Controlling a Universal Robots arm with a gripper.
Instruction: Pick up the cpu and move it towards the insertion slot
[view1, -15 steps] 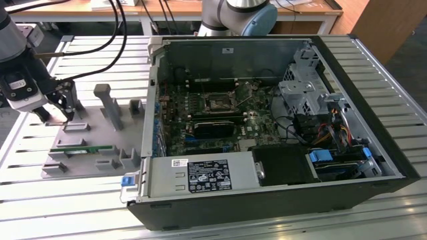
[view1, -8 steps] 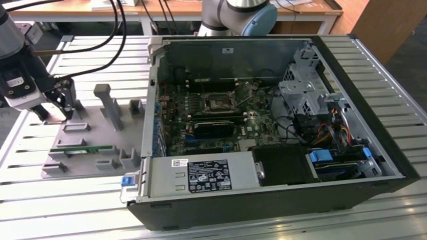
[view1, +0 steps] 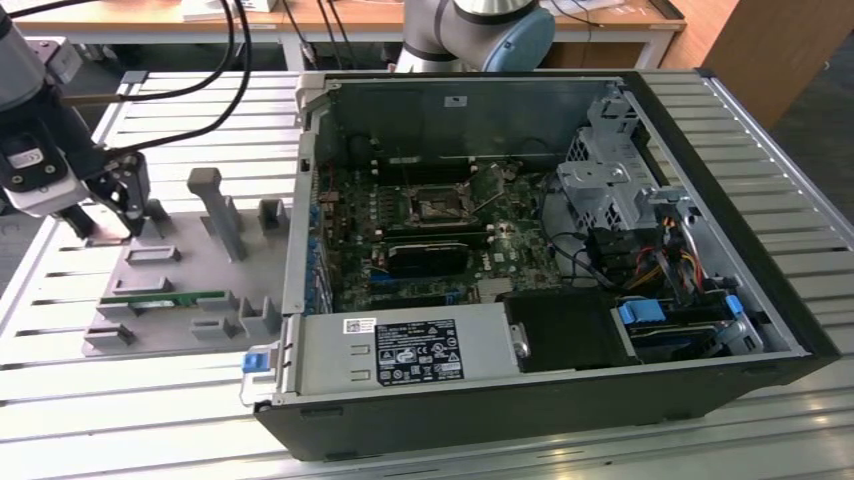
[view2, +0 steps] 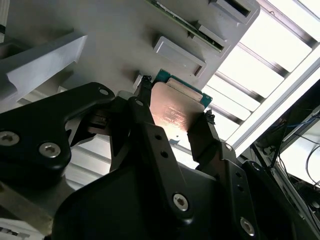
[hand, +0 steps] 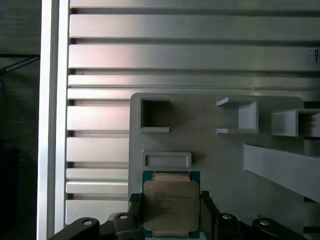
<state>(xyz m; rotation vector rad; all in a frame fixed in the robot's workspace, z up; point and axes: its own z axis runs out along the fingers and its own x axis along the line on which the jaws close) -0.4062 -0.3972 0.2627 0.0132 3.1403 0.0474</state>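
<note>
The cpu (hand: 171, 206), a flat square chip with a silvery top and green rim, sits between my gripper's (hand: 170, 199) black fingers (hand: 135, 201) over the grey holder plate (hand: 225, 165). In the second wrist view the cpu (view2: 175, 107) has a fingertip (view2: 145, 84) pressed against each of two opposite edges, so my gripper (view2: 176, 100) is shut on it. In the exterior view my gripper (view1: 118, 215) is at the holder plate's (view1: 174, 290) far corner, on the exterior view's left. The insertion slot (view1: 434, 205) is a shiny square frame on the motherboard inside the open computer case (view1: 561, 400).
The holder plate carries grey upright posts (view1: 220, 215), small pockets (hand: 155, 115) and a green memory stick (view1: 160, 299). The case lies open on a slatted metal table (view1: 120, 400), with cables (view1: 641, 260), a drive cage (view1: 607, 190) and a power supply (view1: 400, 352) inside.
</note>
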